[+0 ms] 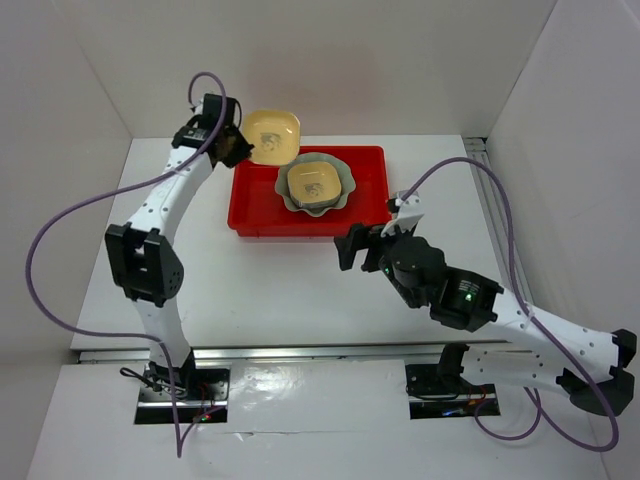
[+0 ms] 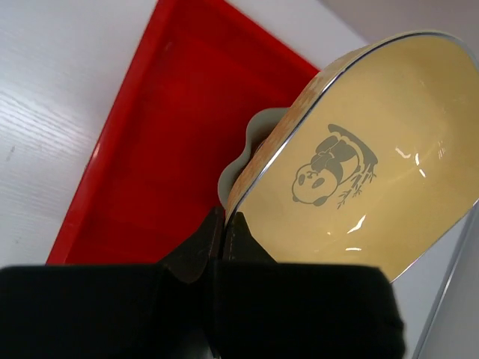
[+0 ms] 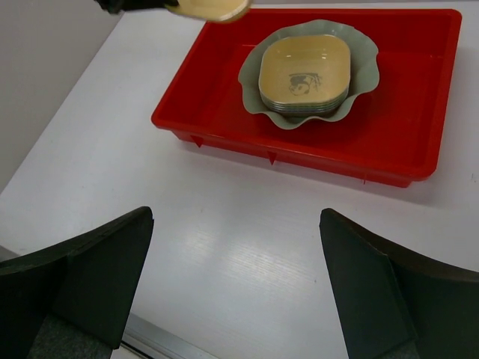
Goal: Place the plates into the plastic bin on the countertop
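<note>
While left end effector (image 2: 223, 233) pinches yellow dish (image 2: 359, 172), stack (image 3: 305, 71) sits in bin (image 3: 404, 142).

I work inside a white box. The table (image 1: 280, 300) is flat and white, with a faint wood grain. Behind the table stands a plain back wall (image 1: 330, 60). At the table's left is the left wall (image 1: 50, 150) and at its right the right wall (image 1: 570, 120). A metal rail (image 1: 300, 353) runs along the table's near edge. The light is soft and the shadows are weak.
</note>
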